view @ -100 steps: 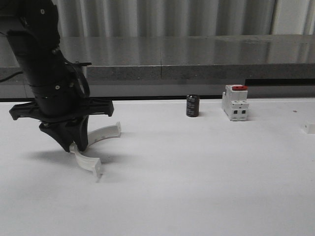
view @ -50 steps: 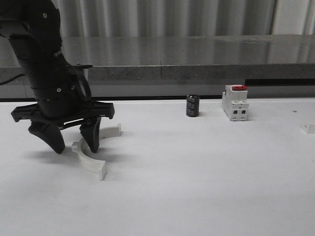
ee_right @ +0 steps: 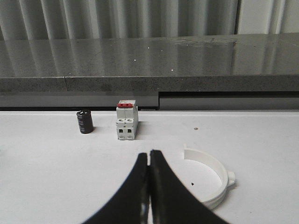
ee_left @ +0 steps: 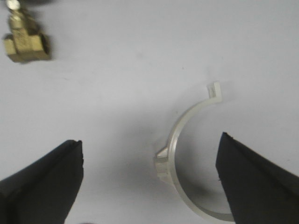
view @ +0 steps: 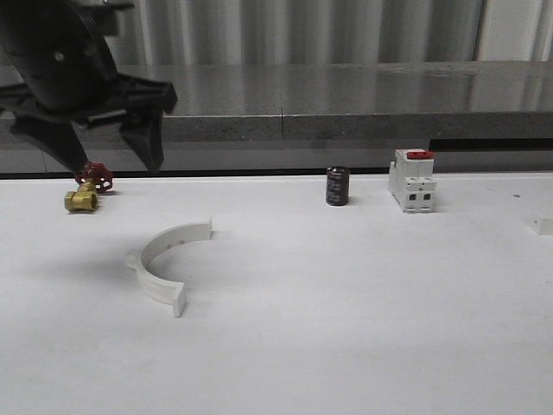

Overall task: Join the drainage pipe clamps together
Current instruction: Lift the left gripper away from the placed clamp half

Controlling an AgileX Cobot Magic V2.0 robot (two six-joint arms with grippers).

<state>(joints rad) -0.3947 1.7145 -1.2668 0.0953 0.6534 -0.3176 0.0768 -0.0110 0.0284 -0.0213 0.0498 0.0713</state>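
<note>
One white half-ring drainage pipe clamp (view: 164, 259) lies flat on the white table at the left, its open side facing right. My left gripper (view: 99, 160) hangs open well above and behind it, holding nothing. From the left wrist, that clamp (ee_left: 187, 163) lies on the table below, between the spread fingers (ee_left: 42, 186), nearer the other finger, with my left gripper (ee_left: 149, 140) touching nothing. A second clamp half (ee_right: 212, 177) rests on the table well below and ahead of my right gripper (ee_right: 149, 153), which is shut and empty.
A brass valve with a red handwheel (view: 86, 190) sits behind the left clamp. A black cylinder (view: 338, 186) and a white breaker with a red switch (view: 412, 180) stand at the back centre-right. A small white piece (view: 543, 226) shows at the right edge.
My left gripper opened, let go of the clamp half and rose up and back. The clamp half now lies free on the table, and the brass valve has come into sight.
</note>
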